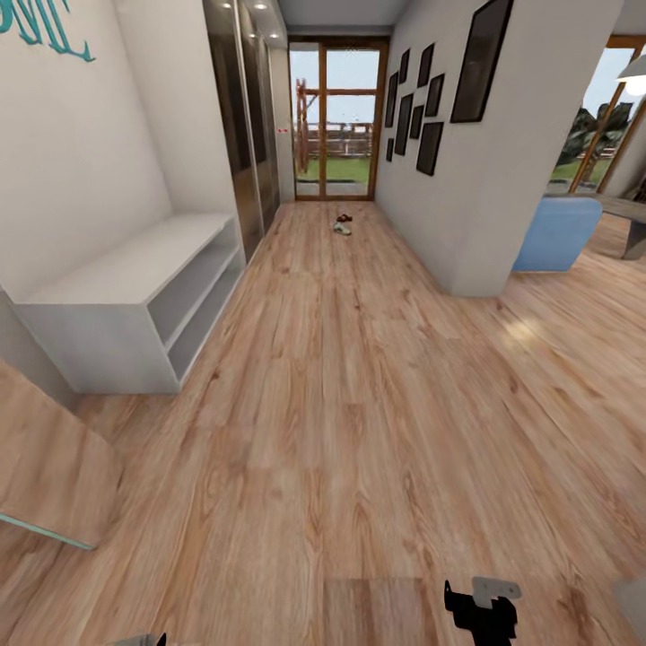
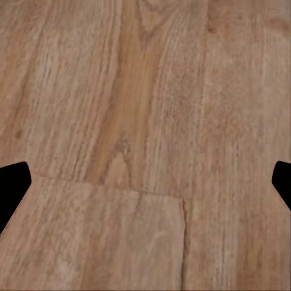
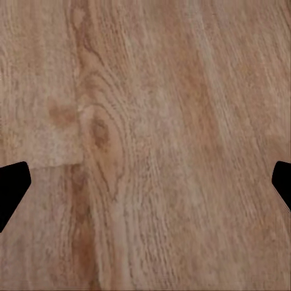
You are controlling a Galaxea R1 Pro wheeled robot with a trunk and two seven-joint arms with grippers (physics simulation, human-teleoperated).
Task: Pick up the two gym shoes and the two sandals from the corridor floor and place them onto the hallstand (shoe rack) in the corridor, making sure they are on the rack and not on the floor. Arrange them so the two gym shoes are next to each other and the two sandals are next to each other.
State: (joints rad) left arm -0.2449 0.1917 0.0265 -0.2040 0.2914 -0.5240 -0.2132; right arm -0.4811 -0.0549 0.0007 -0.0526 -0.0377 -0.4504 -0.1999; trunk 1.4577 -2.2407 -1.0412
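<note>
Far down the corridor floor (image 1: pixel 359 404), near the glass door, lies a small cluster of footwear: a whitish-green gym shoe (image 1: pixel 342 230) and a reddish-brown item (image 1: pixel 344 217) just behind it, too small to tell apart further. The hallstand (image 1: pixel 126 278), a low pale grey bench with two open shelf slots, stands against the left wall with nothing on it. My right gripper (image 1: pixel 480 610) is at the bottom edge of the head view. In the wrist views my left gripper (image 2: pixel 145 182) and right gripper (image 3: pixel 145 182) are open over bare planks, their fingers wide apart.
A mirrored wardrobe (image 1: pixel 242 117) follows the hallstand along the left wall. The right wall holds dark picture frames (image 1: pixel 431 99) and ends at a corner beside a blue armchair (image 1: pixel 556 233). A wooden panel (image 1: pixel 45 467) juts in at the lower left.
</note>
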